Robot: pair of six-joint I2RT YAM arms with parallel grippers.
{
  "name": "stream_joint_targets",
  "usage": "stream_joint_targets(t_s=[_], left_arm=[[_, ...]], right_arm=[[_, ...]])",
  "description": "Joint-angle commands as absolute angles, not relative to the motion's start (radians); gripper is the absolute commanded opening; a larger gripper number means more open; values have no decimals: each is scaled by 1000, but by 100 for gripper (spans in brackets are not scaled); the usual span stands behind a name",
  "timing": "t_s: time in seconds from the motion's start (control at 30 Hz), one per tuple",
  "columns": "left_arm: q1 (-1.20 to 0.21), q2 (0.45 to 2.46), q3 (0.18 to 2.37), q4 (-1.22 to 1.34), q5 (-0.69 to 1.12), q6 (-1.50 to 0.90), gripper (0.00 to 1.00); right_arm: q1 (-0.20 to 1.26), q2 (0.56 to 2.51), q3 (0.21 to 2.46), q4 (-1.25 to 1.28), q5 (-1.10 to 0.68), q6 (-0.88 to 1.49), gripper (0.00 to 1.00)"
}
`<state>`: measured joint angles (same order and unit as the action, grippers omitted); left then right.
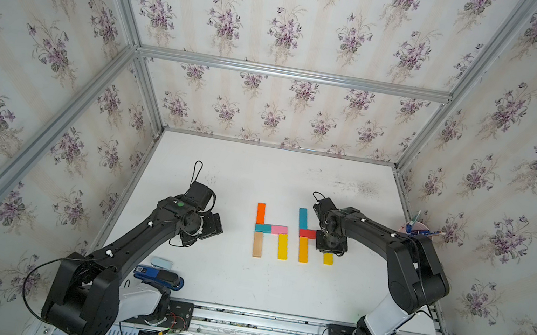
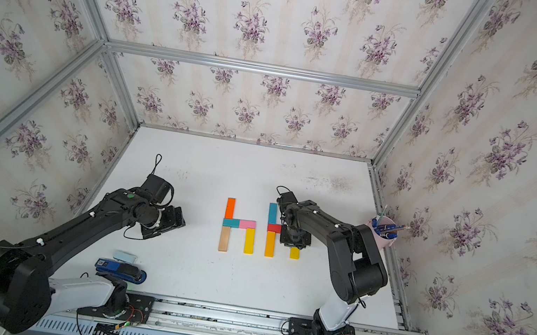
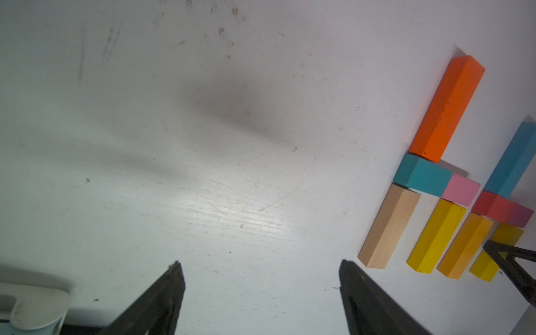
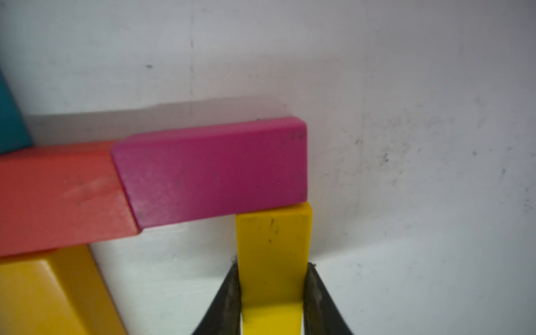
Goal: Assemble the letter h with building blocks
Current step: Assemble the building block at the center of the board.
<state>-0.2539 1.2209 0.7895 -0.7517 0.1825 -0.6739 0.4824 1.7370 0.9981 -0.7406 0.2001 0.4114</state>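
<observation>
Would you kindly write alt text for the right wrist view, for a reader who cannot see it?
The right gripper has its jaws closed on the sides of a yellow block on the white table, its end against a magenta block. That block butts a red block; an orange block and a teal block show at the edges.

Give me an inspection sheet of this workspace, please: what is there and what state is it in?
Surface: white table, scuffed, smudged toward the back.
Job's things: finished h of five blocks; second h beside it, its yellow block in the leg position.
Clutter: blue stapler, pale pad, pink cup of pens.
Tools: left tool open, empty; right tool shut on the yellow block.
Cables: black cable looping off the left wrist, away from the blocks.
Surroundings: floral wallpaper, metal frame.
</observation>
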Motion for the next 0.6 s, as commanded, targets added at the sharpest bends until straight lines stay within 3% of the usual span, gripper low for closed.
stream_joint_targets(t_s=[0.0,0.33,0.43,0.57], left_arm=[[-253,1218,789,-745,175,-669,86],[-254,1217,790,-746,173,-669,86],[-252,1218,793,-746,173,-669,86],[-254,1218,795,-747,173,-668,86]], right_arm=[[488,1758,986,-717,236,406,31],[514,1769,988,-729,224,409,33],[514,1765,994,-742,231,421,46],[513,1733,1002,-758,217,429,56]])
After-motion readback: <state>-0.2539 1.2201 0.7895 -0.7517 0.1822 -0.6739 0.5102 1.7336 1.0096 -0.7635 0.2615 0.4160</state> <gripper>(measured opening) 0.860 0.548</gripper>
